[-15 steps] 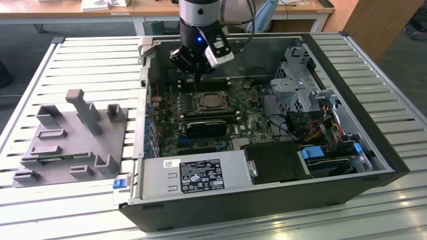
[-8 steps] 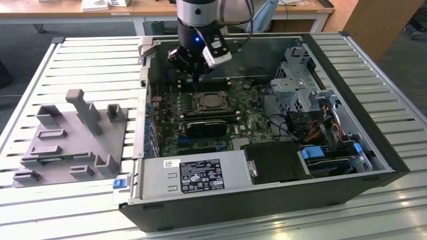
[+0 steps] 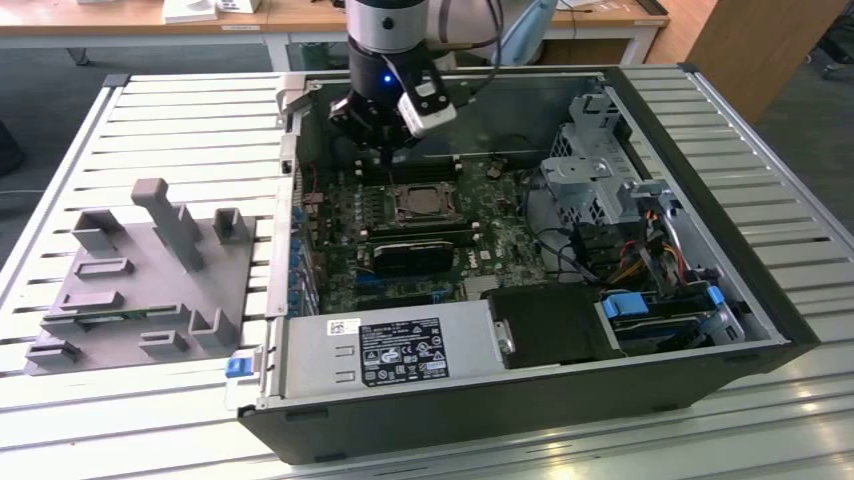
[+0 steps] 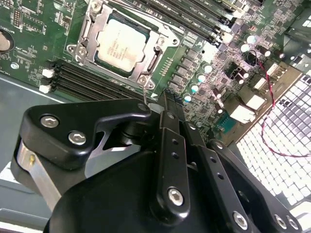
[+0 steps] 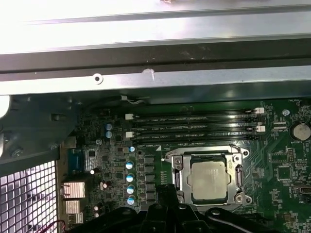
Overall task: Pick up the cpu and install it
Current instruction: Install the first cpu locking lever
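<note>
Second wrist view: cpu (image 4: 120, 46), flat square chip, silvery-pale top plate, seated in the metal socket frame (image 4: 87, 29) on the green motherboard (image 4: 34, 39). Gripper (image 4: 163, 104) above it, fingers together, holding nothing.

My arm (image 3: 387, 25) is a thick round column, pale silver-grey up top with a broad black band below it. A small blue light glows on the black wrist section, and a small white box-shaped unit (image 3: 424, 108) with a dark face is strapped to one side of it. A dark cable curves off behind me.

My gripper (image 4: 163, 104) is matte black, built from chunky rounded link plates held together by shiny silver socket-head screws. In the second wrist view, a slim central bar carries a row of small holes, and a bare metal cylinder shows beneath one link.
</note>
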`<state>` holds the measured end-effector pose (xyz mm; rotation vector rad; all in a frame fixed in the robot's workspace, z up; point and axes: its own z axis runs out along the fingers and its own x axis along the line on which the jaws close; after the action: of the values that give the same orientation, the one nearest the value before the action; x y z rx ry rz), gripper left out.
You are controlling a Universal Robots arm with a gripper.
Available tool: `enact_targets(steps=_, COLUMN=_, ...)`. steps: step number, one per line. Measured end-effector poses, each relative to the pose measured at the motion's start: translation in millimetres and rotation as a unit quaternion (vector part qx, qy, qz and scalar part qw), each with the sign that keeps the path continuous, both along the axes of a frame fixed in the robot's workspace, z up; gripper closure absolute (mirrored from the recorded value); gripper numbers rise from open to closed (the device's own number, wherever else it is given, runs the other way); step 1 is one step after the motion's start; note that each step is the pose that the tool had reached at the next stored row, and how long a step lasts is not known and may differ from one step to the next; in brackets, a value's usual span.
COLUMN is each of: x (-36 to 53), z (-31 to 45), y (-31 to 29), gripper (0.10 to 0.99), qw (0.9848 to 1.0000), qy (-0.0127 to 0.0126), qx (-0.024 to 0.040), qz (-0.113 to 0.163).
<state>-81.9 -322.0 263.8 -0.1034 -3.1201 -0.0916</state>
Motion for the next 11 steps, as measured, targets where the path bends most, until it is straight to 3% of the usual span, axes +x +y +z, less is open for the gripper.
enact_targets(steps=6, x=-6.6, z=-0.2, y=1.6, gripper=0.980, qw=1.0000, qy=0.0000, qx=-0.0001, qz=0.000)
enact_targets(steps=11, x=-9.3, z=-0.9, y=10.4, gripper=0.980, qw=1.0000, qy=0.0000, qx=-0.0001, qz=0.001)
